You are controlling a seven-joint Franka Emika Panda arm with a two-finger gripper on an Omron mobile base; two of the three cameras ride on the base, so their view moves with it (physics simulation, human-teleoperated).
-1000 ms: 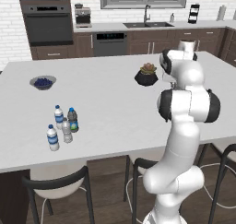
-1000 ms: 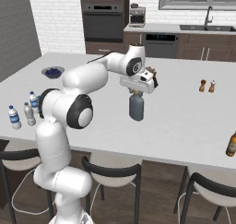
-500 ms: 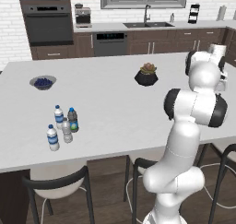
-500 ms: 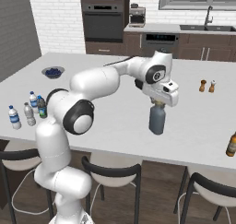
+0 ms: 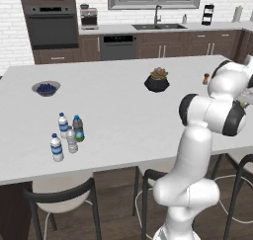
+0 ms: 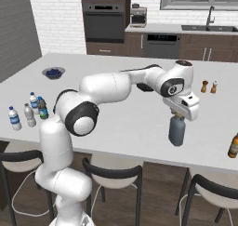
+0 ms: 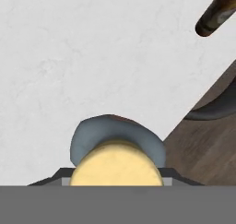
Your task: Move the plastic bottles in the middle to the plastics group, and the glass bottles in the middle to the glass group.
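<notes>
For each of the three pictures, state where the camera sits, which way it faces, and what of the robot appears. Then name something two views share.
Left base view: behind the arm, left; faces the island counter; arm at right.
Right base view: behind, right; arm reaching across, gripper holding the grey glass bottle.
Hand view: on the hand, looking down at the bottle's yellow cap.
Shared: both base views show the water bottles and blueberry bowl.

The neck of the grey glass bottle (image 6: 177, 131) is hidden inside the end effector (image 6: 178, 116), so the finger contact cannot be made out. Right of that bottle, a brown bottle (image 6: 233, 146) is cut by the picture's edge. In the hand view, the brown bottle (image 7: 216, 13) is cropped at the corner. Labels on the small bottles (image 5: 67, 136) are too small to be read.
</notes>
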